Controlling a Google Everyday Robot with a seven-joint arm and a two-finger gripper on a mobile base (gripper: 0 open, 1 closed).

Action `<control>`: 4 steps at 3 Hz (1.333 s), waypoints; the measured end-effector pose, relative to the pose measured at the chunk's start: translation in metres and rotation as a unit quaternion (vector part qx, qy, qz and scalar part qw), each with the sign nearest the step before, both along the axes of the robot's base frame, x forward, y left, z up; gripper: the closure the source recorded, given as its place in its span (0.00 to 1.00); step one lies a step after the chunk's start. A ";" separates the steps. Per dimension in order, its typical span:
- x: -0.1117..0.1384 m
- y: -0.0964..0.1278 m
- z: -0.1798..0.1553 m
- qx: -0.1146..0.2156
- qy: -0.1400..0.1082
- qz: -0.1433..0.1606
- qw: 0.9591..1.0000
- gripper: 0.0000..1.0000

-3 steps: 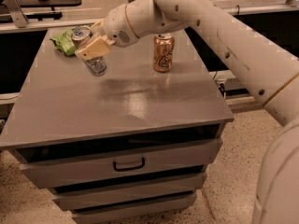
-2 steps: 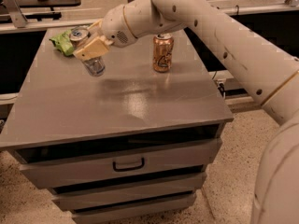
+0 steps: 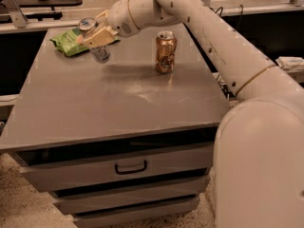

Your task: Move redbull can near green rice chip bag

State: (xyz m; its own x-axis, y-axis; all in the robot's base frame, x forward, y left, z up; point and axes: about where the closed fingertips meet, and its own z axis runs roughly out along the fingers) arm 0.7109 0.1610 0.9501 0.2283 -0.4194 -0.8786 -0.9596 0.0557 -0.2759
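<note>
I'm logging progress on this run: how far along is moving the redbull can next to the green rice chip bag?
Done: the gripper is shut on the redbull can, which is tilted and right beside the green rice chip bag at the far left corner of the table. In hand: the can is being held there. Left: set it upright by the bag and let go. The copper can stands apart, untouched.

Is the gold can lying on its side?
No, the gold can stands upright on the table, while the gripper holds the redbull can beside the bag.
</note>
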 end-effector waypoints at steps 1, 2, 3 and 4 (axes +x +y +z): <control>0.044 -0.003 0.001 0.012 -0.012 -0.017 1.000 1.00; 0.071 -0.008 0.000 0.024 -0.019 -0.042 0.999 1.00; 0.090 -0.002 -0.009 0.036 -0.013 -0.065 0.997 1.00; 0.099 0.009 -0.023 0.044 0.003 -0.074 0.996 1.00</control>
